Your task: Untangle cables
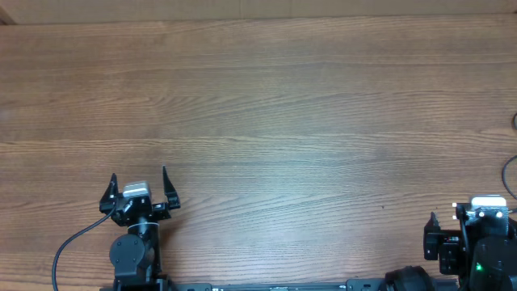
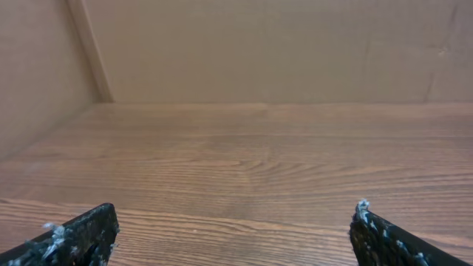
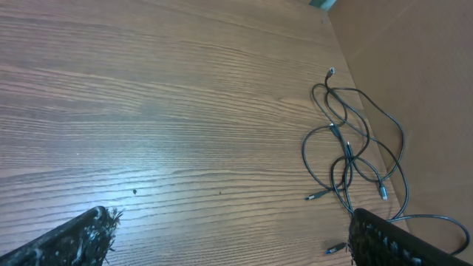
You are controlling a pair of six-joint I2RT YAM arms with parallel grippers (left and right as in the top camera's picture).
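Note:
The cables (image 3: 347, 148) are several thin black cords lying in a loose tangle of crossing loops on the wood table, at the right of the right wrist view, next to the side wall. Small plug ends (image 3: 316, 196) stick out of the tangle. In the overhead view only short bits of cable (image 1: 510, 166) show at the right edge. My right gripper (image 3: 233, 240) is open and empty, its right finger beside the tangle; in the overhead view (image 1: 468, 222) it sits at the lower right. My left gripper (image 1: 139, 187) is open and empty at the lower left, also seen in the left wrist view (image 2: 235, 236).
The wooden table (image 1: 266, 113) spans the whole overhead view. Brown cardboard walls (image 2: 295, 44) stand at the far and left sides, and another wall (image 3: 414, 66) borders the table's right side beside the cables. A thick arm cable (image 1: 69, 246) loops by the left arm's base.

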